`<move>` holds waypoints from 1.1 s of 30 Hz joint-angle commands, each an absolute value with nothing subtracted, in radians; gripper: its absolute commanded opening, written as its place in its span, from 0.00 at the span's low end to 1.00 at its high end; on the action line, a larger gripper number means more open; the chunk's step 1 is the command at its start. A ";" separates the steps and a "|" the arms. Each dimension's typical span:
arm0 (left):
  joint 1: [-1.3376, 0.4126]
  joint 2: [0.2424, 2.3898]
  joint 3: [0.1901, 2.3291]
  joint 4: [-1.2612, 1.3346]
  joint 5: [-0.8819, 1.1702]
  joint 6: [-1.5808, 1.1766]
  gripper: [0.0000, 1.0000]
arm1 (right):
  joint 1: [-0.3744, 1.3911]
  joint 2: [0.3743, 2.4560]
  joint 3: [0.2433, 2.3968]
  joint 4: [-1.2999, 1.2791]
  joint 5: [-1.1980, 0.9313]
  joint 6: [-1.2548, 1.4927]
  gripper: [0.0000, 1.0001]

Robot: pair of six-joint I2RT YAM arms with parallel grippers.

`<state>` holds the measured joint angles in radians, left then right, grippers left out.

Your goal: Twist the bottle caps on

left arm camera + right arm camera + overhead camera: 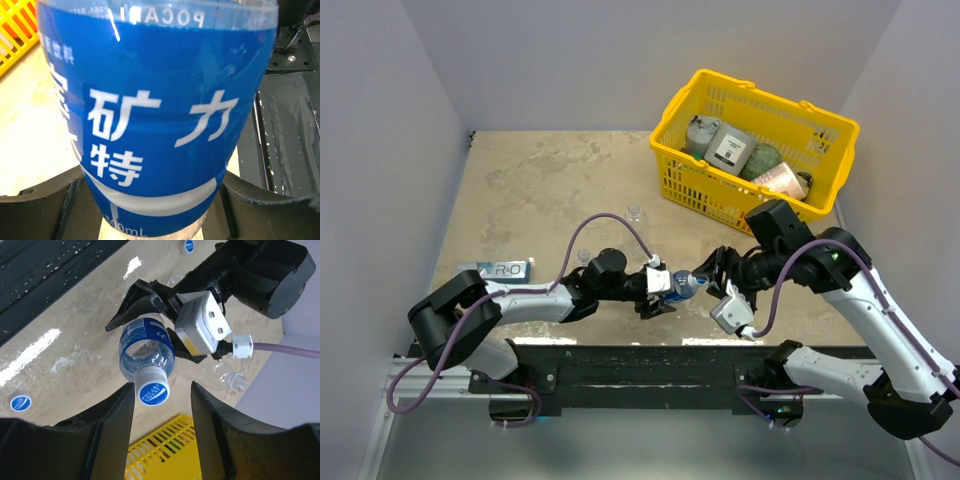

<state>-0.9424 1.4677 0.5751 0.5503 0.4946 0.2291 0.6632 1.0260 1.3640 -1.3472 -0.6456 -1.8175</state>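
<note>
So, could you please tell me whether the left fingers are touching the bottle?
Touching: the right wrist view shows the left fingers clamped against the bottle on both sides.

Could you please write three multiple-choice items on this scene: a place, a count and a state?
1. Where is the labelled bottle? A. held sideways by the left gripper; B. standing upright, unheld; C. lying unheld.
2. How many loose caps lie on the table in the right wrist view? A. none; B. two; C. five.
3. How do the fingers of the right gripper stand about the fitted cap? A. clamped on it; B. both off to one side; C. apart on either side.
Answers: 1 A, its fingers clasp the label; 2 B, one lower left, one at the top; 3 C, gaps show beside the cap.
</note>
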 commanded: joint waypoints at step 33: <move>-0.994 1.442 0.621 0.669 0.068 0.063 0.00 | 0.612 1.302 1.353 -1.295 -0.647 -0.789 0.00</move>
<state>-0.9775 1.4757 0.5743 0.4549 0.2462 0.1581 0.6117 1.3205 1.4132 -1.2652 -0.5781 -1.1107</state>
